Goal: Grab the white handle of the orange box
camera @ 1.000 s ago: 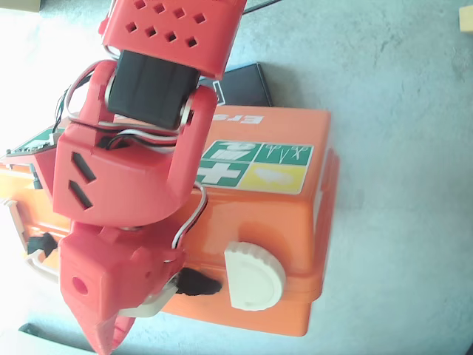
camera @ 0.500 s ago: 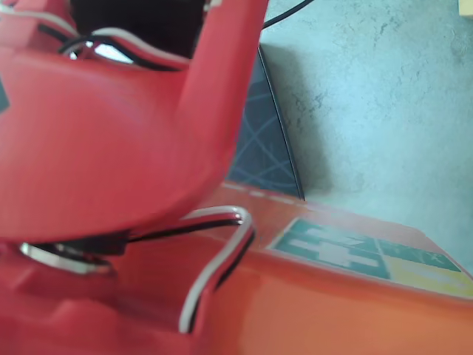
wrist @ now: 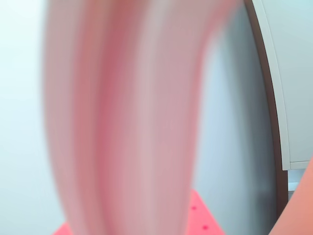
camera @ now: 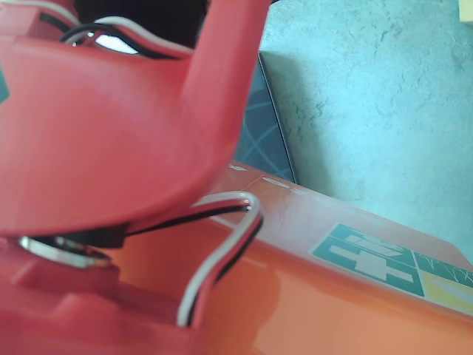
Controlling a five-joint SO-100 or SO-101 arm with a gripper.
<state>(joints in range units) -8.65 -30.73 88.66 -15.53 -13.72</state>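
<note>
Arm (camera: 111, 133): red, fills the overhead view's left, right over the orange box (camera: 332, 310).
Handle: hidden from sight.
Gripper: only a pink blur in the wrist view; grip cannot be told.
Black box (camera: 262, 126): behind the orange one.

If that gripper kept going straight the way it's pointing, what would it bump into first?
Cannot tell. The wrist view shows only a pink blur, likely the gripper, against a pale background, a white panel at right. The overhead view's red arm hides the tip over the orange box.
</note>
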